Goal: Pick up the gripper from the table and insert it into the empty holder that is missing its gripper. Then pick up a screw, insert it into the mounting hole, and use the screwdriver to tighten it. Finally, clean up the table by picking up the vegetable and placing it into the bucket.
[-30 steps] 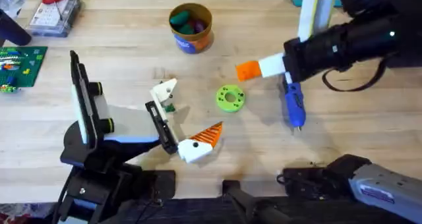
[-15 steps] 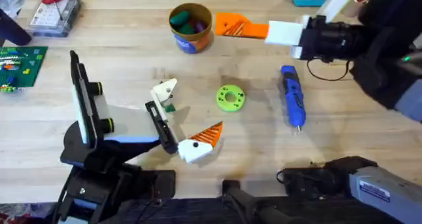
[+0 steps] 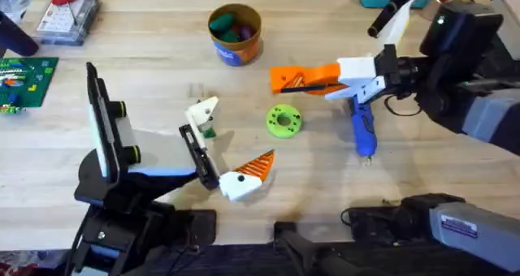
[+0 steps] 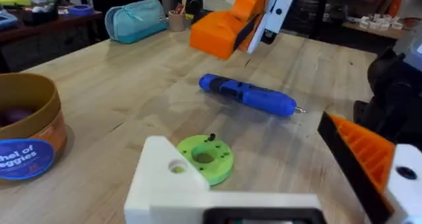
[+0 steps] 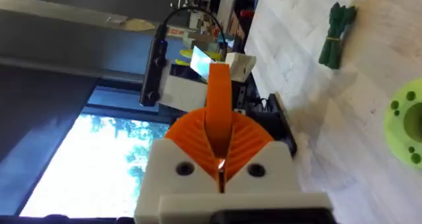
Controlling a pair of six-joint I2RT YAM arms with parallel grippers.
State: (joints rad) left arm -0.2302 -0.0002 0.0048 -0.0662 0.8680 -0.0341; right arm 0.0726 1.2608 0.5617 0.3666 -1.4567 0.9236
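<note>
light plank table (image 3: 146, 73) under workshop clutter. orange gripper (image 3: 305, 78) carried above table, clamped at white base by right gripper (image 3: 367, 76); long axis roughly level, wedge tip toward 9 o'clock. empty holder (image 3: 201, 116) found at about 8 o'clock from tip, well apart, green disc (image 3: 283, 120) at about 5 o'clock from tip. screwdriver (image 3: 361, 128) lies below carried part. right arm judged nearer. left gripper state: cannot be told.

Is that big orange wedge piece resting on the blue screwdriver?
Apart. In the left wrist view, the orange wedge hangs in the air with bare table showing between it and the blue screwdriver lying below.
</note>
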